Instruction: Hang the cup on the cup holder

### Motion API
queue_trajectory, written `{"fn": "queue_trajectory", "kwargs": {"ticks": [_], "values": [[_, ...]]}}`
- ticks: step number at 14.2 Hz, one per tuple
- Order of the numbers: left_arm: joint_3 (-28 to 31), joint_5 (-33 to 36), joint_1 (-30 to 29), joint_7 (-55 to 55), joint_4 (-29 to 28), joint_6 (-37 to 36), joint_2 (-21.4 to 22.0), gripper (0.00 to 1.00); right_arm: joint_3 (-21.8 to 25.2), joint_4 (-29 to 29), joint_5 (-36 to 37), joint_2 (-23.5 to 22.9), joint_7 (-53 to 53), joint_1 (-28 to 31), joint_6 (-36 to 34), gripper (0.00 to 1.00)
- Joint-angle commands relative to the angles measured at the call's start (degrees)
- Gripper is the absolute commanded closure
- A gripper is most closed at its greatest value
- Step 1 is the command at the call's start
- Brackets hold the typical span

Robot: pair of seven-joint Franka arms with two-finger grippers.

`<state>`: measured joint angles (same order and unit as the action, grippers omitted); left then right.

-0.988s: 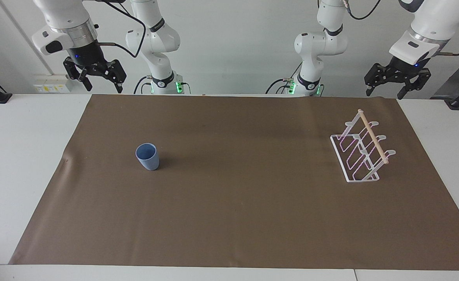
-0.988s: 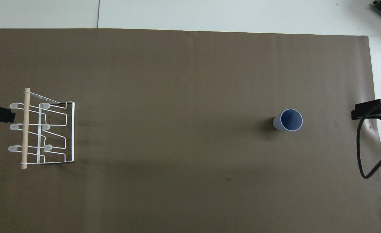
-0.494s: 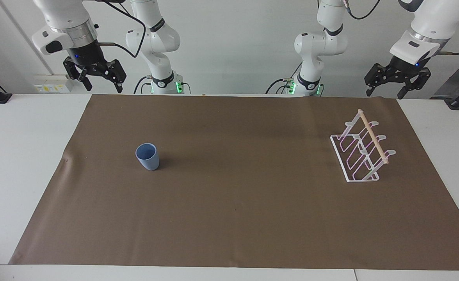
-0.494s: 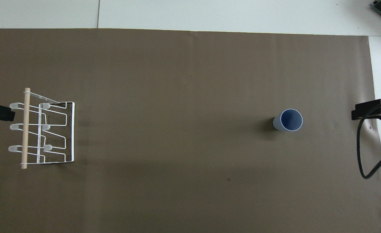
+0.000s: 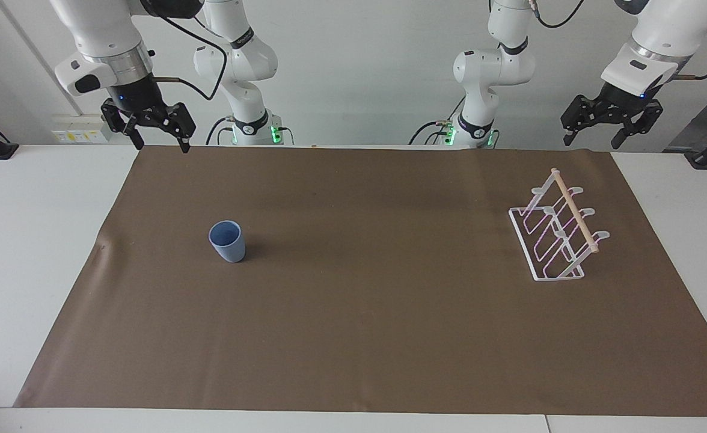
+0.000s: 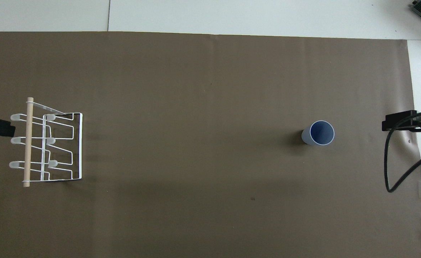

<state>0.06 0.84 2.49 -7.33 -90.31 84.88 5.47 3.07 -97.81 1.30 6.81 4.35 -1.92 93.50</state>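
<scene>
Jaws wide over mat [image 5: 353,337] ends.

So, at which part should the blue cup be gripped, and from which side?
Probably across the upper wall of the cup, just under its rim, coming down from above. It stands upright with the mouth up, has no handle and narrows toward its base. The right gripper, at its end of the table, has open jaws.

Facing and overhead (shared mat [image 5: 353,337])

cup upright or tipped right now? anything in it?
Upright: the cup stands on its base on the brown mat, mouth up. Empty: the overhead view looks straight into it and shows only its blue inside.
</scene>
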Motion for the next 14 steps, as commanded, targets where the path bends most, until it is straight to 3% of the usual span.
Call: {"fn": "queue_trajectory", "kwargs": {"ticks": [1, 6, 10, 14], "values": [[0.2, 0.7, 0.1, 0.6, -1.9, 0.5, 1.6, 0.0, -0.1, -9.0, 0.4, 2.9, -1.5, 0.3, 6.8, 0.0], [0.3, 0.7, 0.1, 0.7, -1.8, 0.6, 1.6, 0.0, -0.2, -17.8, -0.3, -0.1, -3.0, -1.1, 21.1, 0.0], [0.3, 0.7, 0.1, 0.6, -1.8, 0.5, 1.6, 0.0, -0.1, -19.0, -0.5, -7.9, -7.5, -1.2, 26.7, 0.0], [0.4, 0.7, 0.1, 0.6, -1.9, 0.6, 1.6, 0.0, -0.1, -20.8, -1.9, -11.5, -15.8, -0.1, 32.3, 0.0]]}}
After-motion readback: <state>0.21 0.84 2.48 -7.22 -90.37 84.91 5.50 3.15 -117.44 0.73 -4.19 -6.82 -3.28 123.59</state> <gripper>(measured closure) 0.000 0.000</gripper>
